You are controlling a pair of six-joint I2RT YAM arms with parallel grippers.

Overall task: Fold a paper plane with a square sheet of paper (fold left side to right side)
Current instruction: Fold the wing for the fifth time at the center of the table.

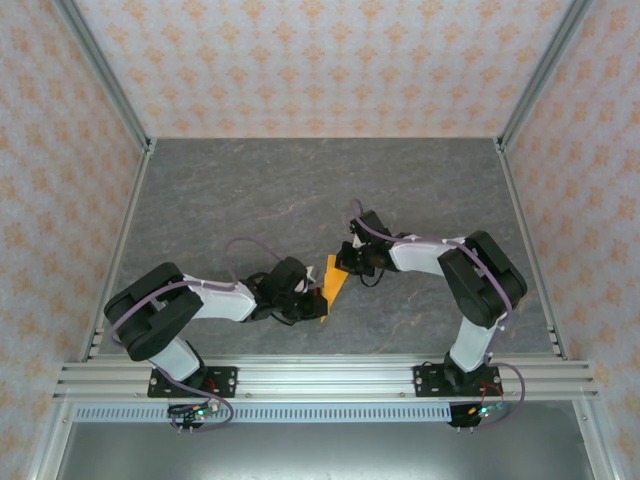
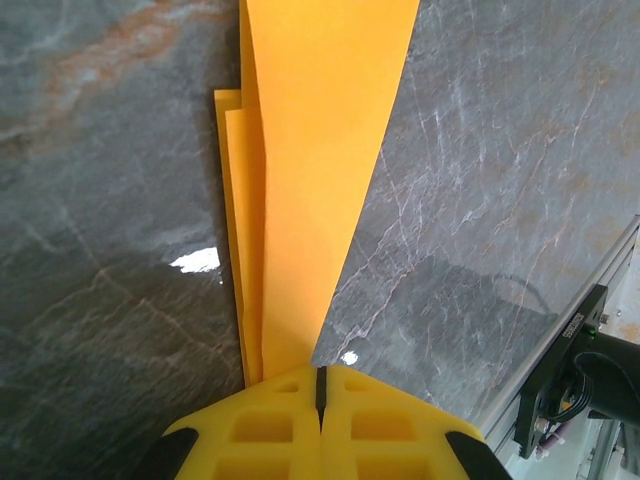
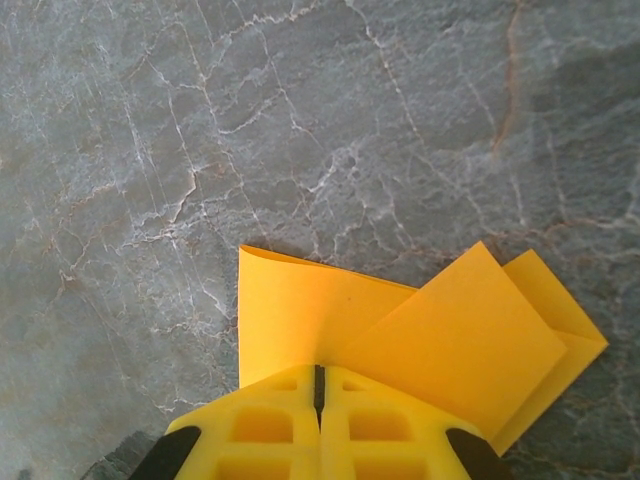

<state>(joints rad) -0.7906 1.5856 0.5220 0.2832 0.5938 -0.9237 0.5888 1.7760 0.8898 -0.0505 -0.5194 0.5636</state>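
The bright-orange sheet of paper [image 1: 331, 283] is folded into a narrow, layered strip that hangs between the two arms at the table's middle. My left gripper [image 1: 317, 302] is shut on its near, tapering end, and my right gripper [image 1: 344, 263] is shut on its far end. From the left wrist, the paper [image 2: 320, 170] runs straight away from the closed left gripper [image 2: 321, 372], with extra layers showing along its left edge. From the right wrist, the paper [image 3: 400, 330] fans out to the right of the closed right gripper [image 3: 319, 370], one flap overlapping another.
The grey marbled table [image 1: 300, 190] spreads around the paper on all sides. An aluminium rail [image 1: 320, 378] with the arm bases runs along the near edge; the same rail [image 2: 560, 340] shows at the lower right of the left wrist view. Patterned walls enclose the other three sides.
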